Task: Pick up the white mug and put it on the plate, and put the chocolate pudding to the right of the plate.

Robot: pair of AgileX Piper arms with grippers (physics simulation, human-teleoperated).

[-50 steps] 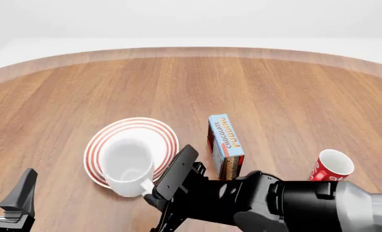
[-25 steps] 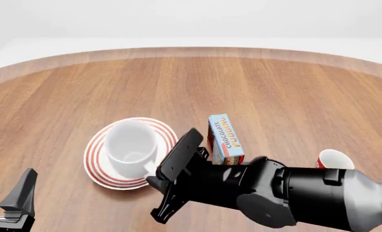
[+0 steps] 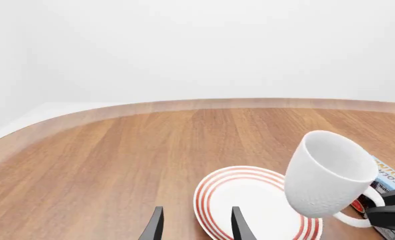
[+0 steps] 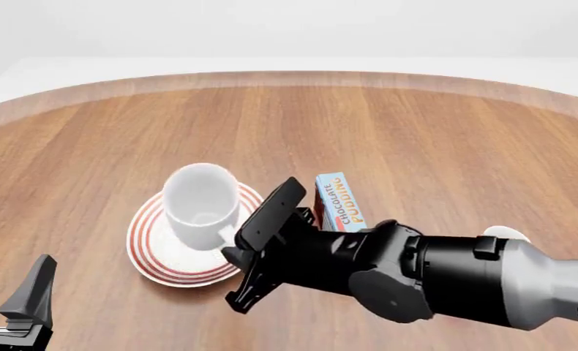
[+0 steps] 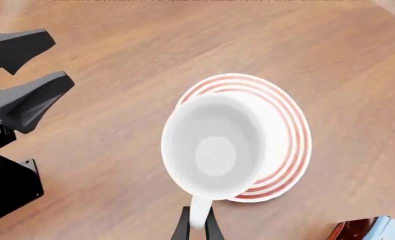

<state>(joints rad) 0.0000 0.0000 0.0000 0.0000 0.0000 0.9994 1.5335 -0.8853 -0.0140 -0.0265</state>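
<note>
White ceramic shows at the right of the left wrist view: the white mug (image 3: 329,175) hangs tilted above the plate (image 3: 251,200), clear of it, while the left jaws (image 3: 196,229) stand open and empty.

Front view: the right jaws (image 4: 233,247) grip the mug's handle; the mug sits over the plate's far half, chocolate pudding (image 4: 340,202) just right.

Right wrist view: mug directly above the plate, so lowering suffices.

Round wooden table (image 4: 416,131); plain white backdrop (image 4: 289,29), even light
</note>
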